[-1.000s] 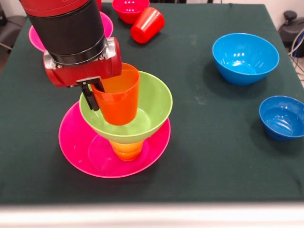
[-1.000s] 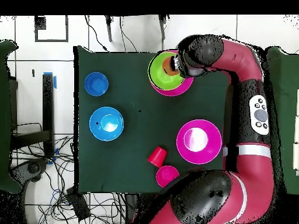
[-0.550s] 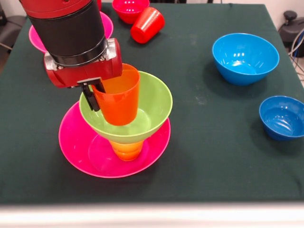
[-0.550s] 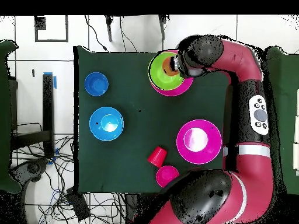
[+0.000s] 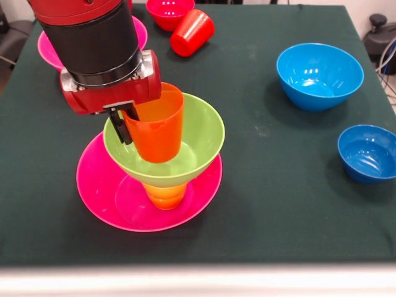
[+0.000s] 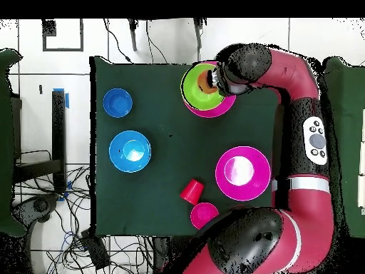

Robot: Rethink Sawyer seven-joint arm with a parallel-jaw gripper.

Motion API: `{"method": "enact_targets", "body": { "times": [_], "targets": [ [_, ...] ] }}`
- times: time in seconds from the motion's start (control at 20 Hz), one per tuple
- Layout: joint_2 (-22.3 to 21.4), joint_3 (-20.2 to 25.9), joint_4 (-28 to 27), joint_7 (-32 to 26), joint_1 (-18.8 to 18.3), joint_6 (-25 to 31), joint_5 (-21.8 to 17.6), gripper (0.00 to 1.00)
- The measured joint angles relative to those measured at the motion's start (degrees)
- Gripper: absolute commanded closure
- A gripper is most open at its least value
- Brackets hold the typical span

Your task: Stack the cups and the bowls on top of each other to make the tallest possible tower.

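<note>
Left of centre in the front view, the gripper (image 5: 127, 127) is clamped on the orange cup's (image 5: 154, 127) left rim. The cup sits in the green bowl (image 5: 198, 139), directly beneath the arm (image 5: 93, 43)

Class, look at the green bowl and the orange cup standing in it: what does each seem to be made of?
Green bowl: probably plastic, glossy; light streaks gleam on its inner wall. Orange cup: likely the same, smooth and shiny, evenly coloured.
</note>
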Motion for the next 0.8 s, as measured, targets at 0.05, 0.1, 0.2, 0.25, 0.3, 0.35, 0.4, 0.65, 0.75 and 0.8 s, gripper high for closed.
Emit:
{"method": "enact_targets", "body": {
  "times": [0.05,0.1,0.2,0.25,0.3,0.35,0.4,0.65,0.75,0.8],
  "targets": [
    [-0.01,0.00,0.14,0.00,-0.01,0.00,0.00,1.00],
    [-0.03,0.00,0.37,0.00,-0.02,0.00,0.00,1.00],
    [-0.06,0.00,1.09,0.00,-0.04,0.00,0.00,1.00],
    [-0.08,0.00,1.34,0.00,-0.05,0.00,0.00,1.00],
    [-0.09,0.00,1.64,0.00,-0.07,-0.01,0.00,1.00],
    [-0.14,-0.01,2.46,0.00,-0.12,-0.01,0.00,1.00],
    [-0.14,-0.01,2.73,0.00,-0.14,-0.01,0.00,1.00],
    [-0.13,-0.01,4.26,0.00,-0.22,0.00,0.00,1.00],
    [-0.12,0.00,4.32,0.00,-0.21,-0.01,0.00,1.00],
    [-0.12,0.00,4.31,0.00,-0.22,-0.01,0.00,1.00]
  ]
}}
